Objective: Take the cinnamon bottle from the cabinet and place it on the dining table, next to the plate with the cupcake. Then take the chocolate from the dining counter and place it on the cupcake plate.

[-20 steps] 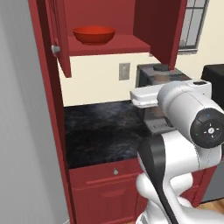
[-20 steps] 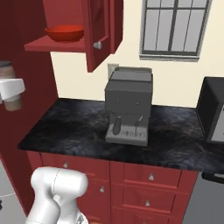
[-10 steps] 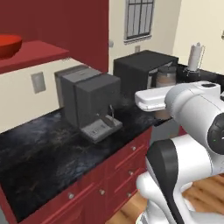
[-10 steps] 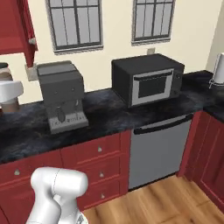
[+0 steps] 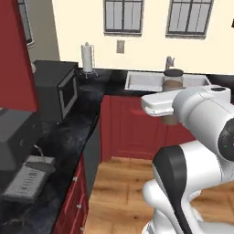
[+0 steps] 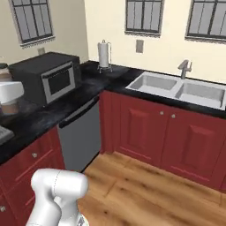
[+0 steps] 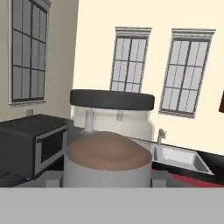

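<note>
The cinnamon bottle [image 5: 172,80] is a clear jar with a dark lid and brown powder inside, and it stands upright in my gripper [image 5: 170,104]. The jaws are shut on its middle, so the lid shows above the white hand and the base below it. In the right base view the gripper [image 6: 9,92] and the bottle [image 6: 9,108] sit at the far left edge. The hand view looks at the bottle [image 7: 109,144] from close up. The dining table, the plate with the cupcake and the chocolate are out of view.
A black counter runs around a corner. On it stand a microwave [image 5: 57,89] [image 6: 46,75], a paper towel holder [image 5: 87,58] [image 6: 103,54] and a coffee machine [image 5: 18,137]. A sink [image 5: 146,81] [image 6: 178,90] lies ahead. Below are red cabinet doors, a dishwasher [image 6: 79,132] and wooden floor [image 6: 145,190].
The whole picture has swung from the open red cabinet past the coffee machine and microwave to the sink corner, so the base has turned. The bottle stays in the gripper.
</note>
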